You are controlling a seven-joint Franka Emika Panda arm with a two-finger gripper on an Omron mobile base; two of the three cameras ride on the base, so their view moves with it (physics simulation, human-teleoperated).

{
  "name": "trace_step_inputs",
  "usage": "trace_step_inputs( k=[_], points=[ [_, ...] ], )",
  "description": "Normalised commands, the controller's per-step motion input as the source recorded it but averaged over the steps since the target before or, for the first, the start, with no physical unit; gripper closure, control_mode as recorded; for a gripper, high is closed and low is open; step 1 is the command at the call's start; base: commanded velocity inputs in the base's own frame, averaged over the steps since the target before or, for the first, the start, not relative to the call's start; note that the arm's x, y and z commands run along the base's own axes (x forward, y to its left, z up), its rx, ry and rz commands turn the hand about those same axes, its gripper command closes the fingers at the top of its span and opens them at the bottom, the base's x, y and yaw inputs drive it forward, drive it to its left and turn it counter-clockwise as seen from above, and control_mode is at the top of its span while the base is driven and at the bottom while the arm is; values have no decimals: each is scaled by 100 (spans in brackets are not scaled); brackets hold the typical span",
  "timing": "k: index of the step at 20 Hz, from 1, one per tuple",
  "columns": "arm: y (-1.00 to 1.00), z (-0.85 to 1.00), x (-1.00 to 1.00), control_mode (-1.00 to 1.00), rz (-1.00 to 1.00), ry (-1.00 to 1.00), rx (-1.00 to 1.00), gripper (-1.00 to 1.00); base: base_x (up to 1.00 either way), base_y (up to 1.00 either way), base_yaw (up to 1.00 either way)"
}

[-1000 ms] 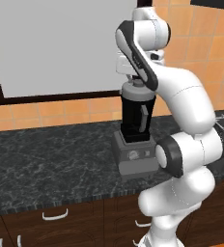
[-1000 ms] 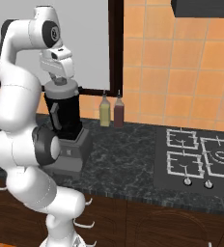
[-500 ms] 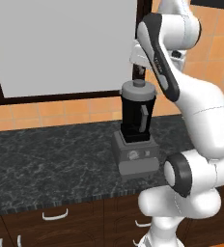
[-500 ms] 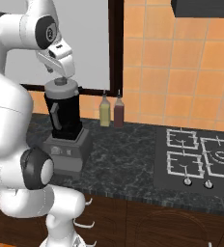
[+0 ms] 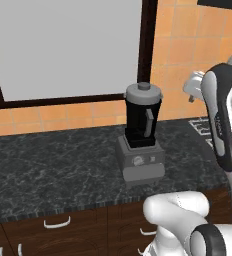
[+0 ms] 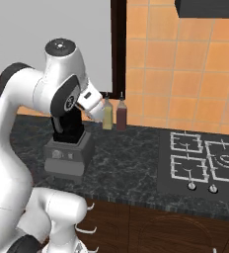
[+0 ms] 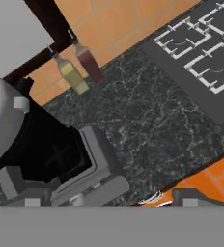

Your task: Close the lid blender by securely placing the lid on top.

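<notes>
The lid (image 5: 144, 92) sits level on the blender (image 5: 140, 134) near the surface's front edge, while the tool (image 5: 193, 86), wide open and empty, hangs apart to its right.

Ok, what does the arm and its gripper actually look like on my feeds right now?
The arm is glossy white with rounded, bulbous links and dark grey to black joint bands and caps. A white hand block ends it. In the hand view the gripper shows two small grey square finger tips. No cables are visible, but some markings are.
</notes>
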Motion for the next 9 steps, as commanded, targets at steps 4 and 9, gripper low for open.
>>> trace_step_inputs(
  k=[4,9],
  points=[
    [-93,-20,-81,-100,-10,-16,9,-100,0,0,0],
    [0,0,0,-100,0,0,0,-100,0,0,0]
  ],
)
